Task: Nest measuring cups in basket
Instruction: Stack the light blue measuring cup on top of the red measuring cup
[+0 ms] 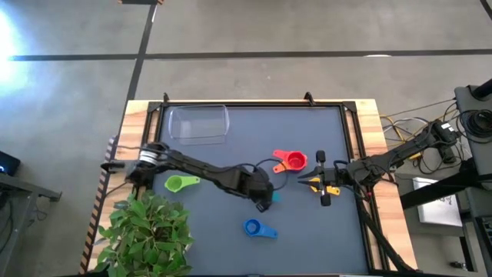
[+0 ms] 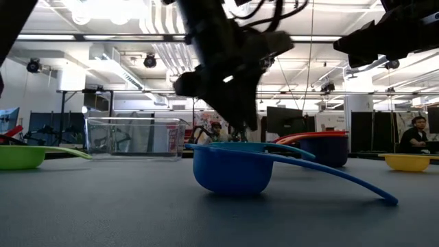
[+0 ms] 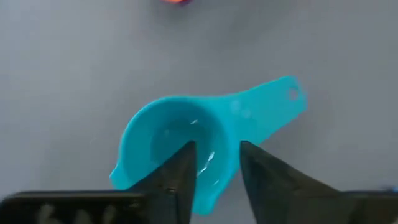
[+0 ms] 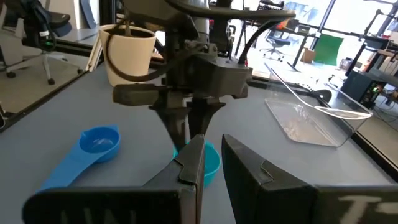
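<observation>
Clear basket [image 1: 198, 123] bare — left tool [image 3: 211, 163] astride teal cup's [image 3: 180, 140] rim.

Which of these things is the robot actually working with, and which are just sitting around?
Part of the job:
teal cup, at the left gripper
blue cup
green cup
red cup
yellow cup
clear basket

Just lying about:
potted plant
cables beside the table

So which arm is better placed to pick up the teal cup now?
The left. Its gripper is directly over the teal cup, fingers open astride the rim. The right gripper waits farther off, near the red cup.
</observation>
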You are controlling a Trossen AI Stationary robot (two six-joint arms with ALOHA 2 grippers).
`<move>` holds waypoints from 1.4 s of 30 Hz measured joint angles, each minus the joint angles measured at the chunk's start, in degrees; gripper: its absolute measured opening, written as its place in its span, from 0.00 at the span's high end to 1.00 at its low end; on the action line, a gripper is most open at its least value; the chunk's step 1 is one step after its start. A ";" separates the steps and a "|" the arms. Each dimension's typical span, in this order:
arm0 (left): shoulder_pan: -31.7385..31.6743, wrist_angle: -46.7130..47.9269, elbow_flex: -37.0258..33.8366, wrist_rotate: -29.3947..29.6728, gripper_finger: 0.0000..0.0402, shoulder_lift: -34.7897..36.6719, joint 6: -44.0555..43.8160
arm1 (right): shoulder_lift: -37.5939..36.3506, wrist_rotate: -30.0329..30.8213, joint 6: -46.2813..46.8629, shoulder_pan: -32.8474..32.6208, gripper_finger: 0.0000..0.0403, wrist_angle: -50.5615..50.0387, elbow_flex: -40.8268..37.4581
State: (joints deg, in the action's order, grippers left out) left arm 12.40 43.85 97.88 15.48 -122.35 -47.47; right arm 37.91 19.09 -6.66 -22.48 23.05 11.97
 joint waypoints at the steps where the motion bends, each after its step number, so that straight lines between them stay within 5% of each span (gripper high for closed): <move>1: 0.13 1.54 2.50 0.03 0.69 -1.27 1.04 | 0.00 0.00 0.00 0.00 0.89 -0.02 0.00; 9: 1.81 14.49 20.73 0.29 0.44 -11.57 8.53 | 0.00 0.00 0.00 0.00 0.89 -0.07 0.00; 17: 3.50 27.32 28.60 4.47 0.38 -17.35 8.54 | 0.00 0.00 -0.17 0.00 0.89 -0.22 0.00; 33: 3.92 30.35 20.07 9.10 0.39 -14.98 6.11 | 0.00 0.00 -0.28 0.00 0.89 -0.37 0.00; 42: 3.92 20.18 5.21 9.60 0.42 -5.75 3.85 | 0.00 0.00 -0.39 0.00 0.89 -0.50 0.00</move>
State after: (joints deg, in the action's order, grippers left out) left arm 16.32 64.04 103.09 25.08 -128.10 -43.61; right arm 37.91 19.09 -7.05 -22.48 22.55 11.97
